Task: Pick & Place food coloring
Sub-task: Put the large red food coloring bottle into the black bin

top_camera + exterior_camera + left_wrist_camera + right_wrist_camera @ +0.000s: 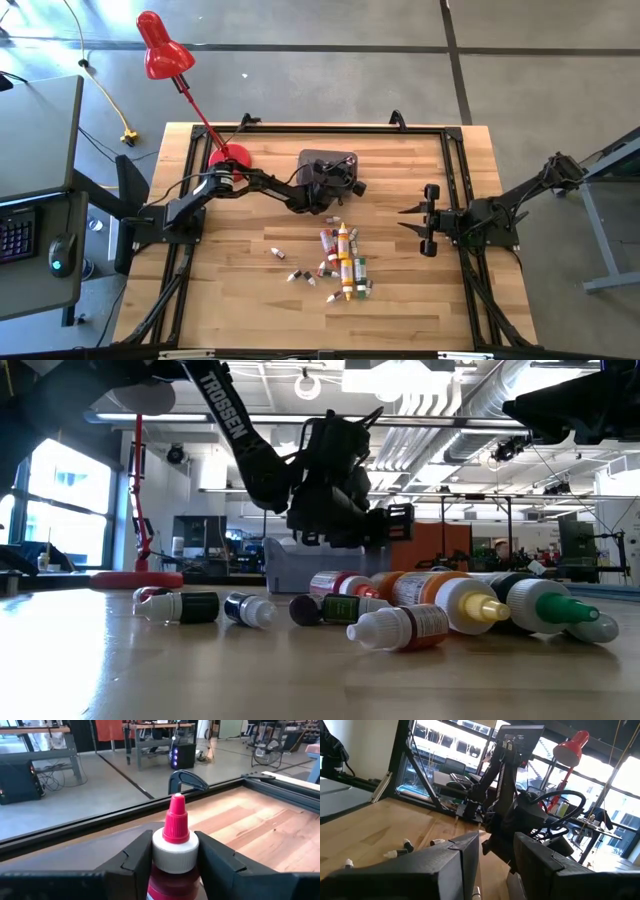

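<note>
My left gripper (172,851) is shut on a red food coloring bottle (171,870) with a white collar and a pink pointed cap. In the high view it hovers at the near edge of the dark grey tub (328,162); in the low view it hangs above the table (335,490). Several more small bottles (342,262) lie on their sides in a loose heap near the table's middle, and others (400,625) show close up in the low view. My right gripper (410,220) waits open to the right of the heap, its fingers (465,857) touching nothing. My left gripper pinches the red bottle between its two fingers (135,860) at the white collar (172,856), just under the pointed cap. The fingers come in about level, pointing toward the table's far edge. The bottle stands upright, cap uppermost, lifted clear of the table.
A red desk lamp (160,50) stands on its base (230,155) at the far left corner. A black frame rail and clamps (187,780) run along the far edge. Bare wood (250,300) lies left of and nearer than the heap.
</note>
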